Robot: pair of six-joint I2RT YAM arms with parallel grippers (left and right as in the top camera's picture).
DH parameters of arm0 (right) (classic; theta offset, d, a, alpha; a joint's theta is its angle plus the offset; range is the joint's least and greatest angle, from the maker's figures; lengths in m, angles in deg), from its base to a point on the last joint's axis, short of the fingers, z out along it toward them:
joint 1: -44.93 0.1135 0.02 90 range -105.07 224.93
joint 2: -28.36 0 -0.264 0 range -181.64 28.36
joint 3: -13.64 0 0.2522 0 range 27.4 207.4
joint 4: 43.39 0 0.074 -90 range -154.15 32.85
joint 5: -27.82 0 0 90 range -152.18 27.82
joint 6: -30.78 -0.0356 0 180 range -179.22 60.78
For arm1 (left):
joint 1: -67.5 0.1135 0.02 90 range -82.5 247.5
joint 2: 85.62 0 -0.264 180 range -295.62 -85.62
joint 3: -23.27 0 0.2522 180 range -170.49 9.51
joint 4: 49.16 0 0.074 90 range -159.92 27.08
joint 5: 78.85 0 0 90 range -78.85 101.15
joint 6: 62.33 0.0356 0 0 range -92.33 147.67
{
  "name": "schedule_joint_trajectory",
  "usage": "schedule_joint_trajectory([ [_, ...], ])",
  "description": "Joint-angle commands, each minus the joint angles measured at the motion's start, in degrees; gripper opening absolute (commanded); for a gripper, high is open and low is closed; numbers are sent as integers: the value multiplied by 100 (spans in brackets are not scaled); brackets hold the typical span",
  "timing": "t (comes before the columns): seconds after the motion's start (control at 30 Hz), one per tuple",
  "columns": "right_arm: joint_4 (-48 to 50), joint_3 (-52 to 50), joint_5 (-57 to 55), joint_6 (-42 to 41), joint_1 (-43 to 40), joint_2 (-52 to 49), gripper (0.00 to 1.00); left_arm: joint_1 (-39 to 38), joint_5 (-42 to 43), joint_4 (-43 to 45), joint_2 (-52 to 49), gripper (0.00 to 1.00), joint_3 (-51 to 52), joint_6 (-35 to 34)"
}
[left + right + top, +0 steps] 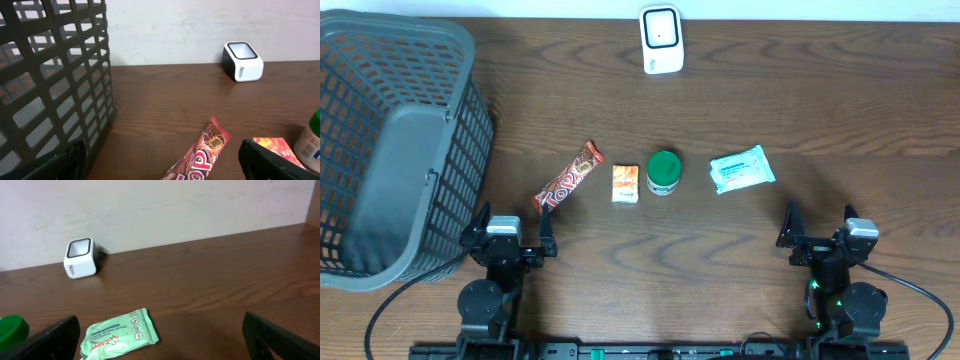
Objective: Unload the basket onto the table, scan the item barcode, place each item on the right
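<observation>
Overhead view: task seemingly not begun. Left gripper (512, 215) and right gripper (819, 215) sit near, jaws apart, empty. Candy bar (568, 176), orange packet (625, 184), jar (664, 172) and wipes (741, 169) lie midway on the tabletop (840, 90), well apart from the far scanner (661, 39).

Mock shop checkout inside robotics lab. Evidence: white barcode scanner (661, 38) at far edge of wood-grain surface (800, 100); grey plastic shopping basket (390, 150); row of packaged goods: snack bar (568, 177), orange packet (625, 184), green-lidded jar (664, 172), wipes pack (741, 169); two robot arms (485, 298) at near edge; bare pale wall (175, 25) behind.
</observation>
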Motion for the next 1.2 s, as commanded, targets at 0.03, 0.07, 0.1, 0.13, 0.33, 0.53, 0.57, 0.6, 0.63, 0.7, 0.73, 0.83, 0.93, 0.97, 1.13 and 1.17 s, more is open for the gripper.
schedule_joint_trajectory([
  [0.03,-28,-9,127,-59,28,24,99,24,-52,-269,50,98,66,-66],
  [0.07,-20,-9,114,-57,26,20,99,24,-55,-269,50,98,66,-66],
  [0.1,-4,-9,61,-57,26,20,99,24,-55,-269,50,98,66,-66],
  [0.13,-22,-9,-39,-57,26,20,99,24,-55,-269,50,98,66,-68],
  [0.33,170,-9,1353,-1241,28,20,99,24,-52,-269,50,98,66,-66],
  [0.53,201,243,1681,-1912,68,-125,99,24,-55,-269,50,98,66,-66],
  [0.57,173,393,1687,-1976,120,-260,99,24,-55,-269,50,98,66,-66],
  [0.6,138,498,1685,-1974,157,-361,99,24,-52,-269,50,98,66,-68],
  [0.63,105,640,1674,-1974,208,-516,99,24,-52,-269,50,98,66,-66],
  [0.7,-7,1185,1585,-1996,411,-1250,99,24,-55,-269,50,98,66,-66],
  [0.73,-85,1412,1504,-2039,503,-1596,99,24,-55,-269,50,98,66,-66],
  [0.83,-372,2184,1368,-2085,868,-2820,99,24,-55,-269,50,98,66,-68],
  [0.93,-772,3193,1211,-2173,1432,-4323,99,24,-55,-269,50,98,66,-68],
  [0.97,-925,3530,1213,-2247,1613,-4754,99,24,-55,-269,50,98,66,-66],
  [1.13,-1978,5532,1926,-2420,2481,-6800,99,24,-52,-269,50,98,66,-66],
  [1.17,-2061,5862,2306,-2420,2575,-7130,99,24,-52,-269,50,98,66,-66],
])
